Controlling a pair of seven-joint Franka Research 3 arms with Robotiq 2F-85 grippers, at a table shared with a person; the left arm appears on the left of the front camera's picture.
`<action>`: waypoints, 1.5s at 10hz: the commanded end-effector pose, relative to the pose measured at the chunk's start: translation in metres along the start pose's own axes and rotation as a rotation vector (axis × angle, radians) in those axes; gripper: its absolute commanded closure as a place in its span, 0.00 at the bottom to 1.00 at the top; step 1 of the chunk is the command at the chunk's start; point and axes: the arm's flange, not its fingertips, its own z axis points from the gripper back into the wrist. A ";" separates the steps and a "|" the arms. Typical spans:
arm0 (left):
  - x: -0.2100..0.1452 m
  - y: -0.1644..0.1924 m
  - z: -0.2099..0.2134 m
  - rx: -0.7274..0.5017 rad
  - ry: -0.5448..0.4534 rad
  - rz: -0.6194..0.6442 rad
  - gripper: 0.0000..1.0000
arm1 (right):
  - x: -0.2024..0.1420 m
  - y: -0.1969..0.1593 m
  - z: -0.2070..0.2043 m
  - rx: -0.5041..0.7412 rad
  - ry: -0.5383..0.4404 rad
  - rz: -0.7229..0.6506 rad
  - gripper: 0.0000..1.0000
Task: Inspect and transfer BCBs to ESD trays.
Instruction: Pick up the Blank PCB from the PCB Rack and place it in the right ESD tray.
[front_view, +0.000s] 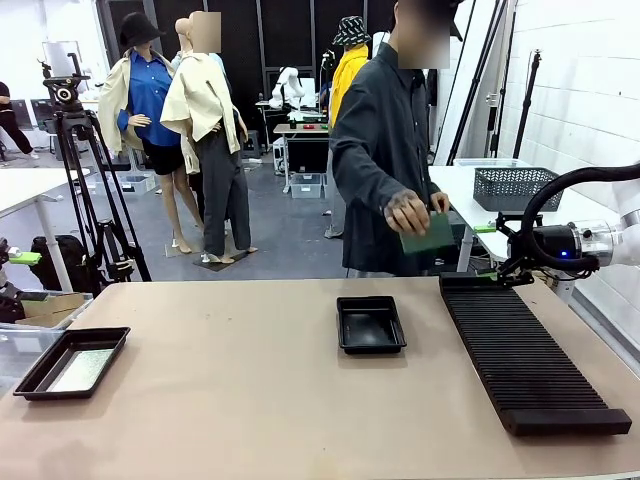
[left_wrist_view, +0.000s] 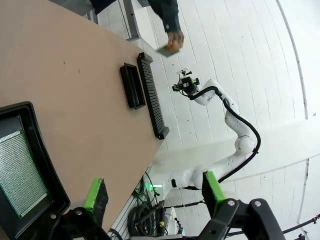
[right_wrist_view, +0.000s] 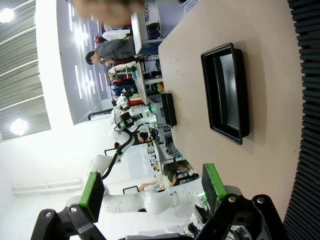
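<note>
Gripping BCB (front_view: 430, 236), person's hand (front_view: 406, 211) (far side); left gripper (left_wrist_view: 154, 190), right gripper (right_wrist_view: 152, 187) jaws wide apart, empty

I look across the tan surface (front_view: 230, 400) into a workshop: grey floor (front_view: 285, 225), white block wall (front_view: 585, 90) right, black tripod (front_view: 76, 120) left, dark panels (front_view: 270, 40) behind.

- Two ESD trays: the left tray (front_view: 115, 352) and the middle tray (front_view: 370, 325).
- Two BCBs: the first board (front_view: 80, 368) in the left tray, the second board (front_view: 432, 235) in the person's hand (front_view: 408, 212).
- One black slotted rack (front_view: 525, 360).
- One mesh basket (front_view: 515, 187).
- One camera tripod (front_view: 75, 150).
- One person at the table's far side.
- One tan table (front_view: 230, 400).
</note>
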 end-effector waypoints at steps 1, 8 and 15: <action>-0.001 -0.003 0.001 0.016 0.010 -0.005 0.00 | -0.001 0.001 -0.001 -0.006 -0.006 0.000 0.00; -0.001 -0.003 0.001 0.016 0.010 -0.005 0.00 | -0.077 -0.001 0.037 -0.013 0.010 0.030 0.00; -0.001 -0.003 0.001 0.016 0.010 -0.005 0.00 | -0.051 -0.002 0.028 -0.021 0.018 -0.010 0.00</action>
